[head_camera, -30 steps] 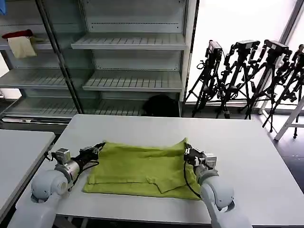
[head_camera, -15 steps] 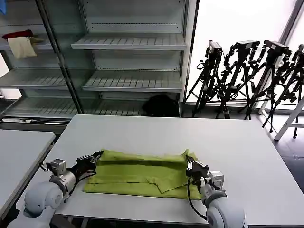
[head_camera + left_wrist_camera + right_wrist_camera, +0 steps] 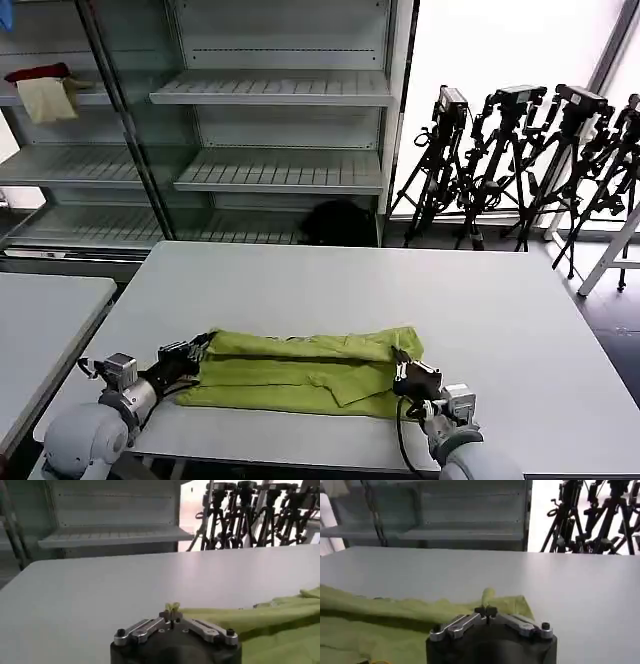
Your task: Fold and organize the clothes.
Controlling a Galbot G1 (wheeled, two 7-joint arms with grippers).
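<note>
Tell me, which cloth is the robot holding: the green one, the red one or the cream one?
The green T-shirt on the table. The left gripper and right gripper pinch its corners. The red cloth and cream cloth sit untouched on the shelf.

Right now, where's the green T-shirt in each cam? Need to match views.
Head view: the T-shirt lies low and central on the white table, between the left gripper and the right gripper.
Left wrist view: at the right edge, a pinch of it at the fingers.
Right wrist view: across the lower left, up to the fingers.
Shared landmark: the camera tripods.
</note>
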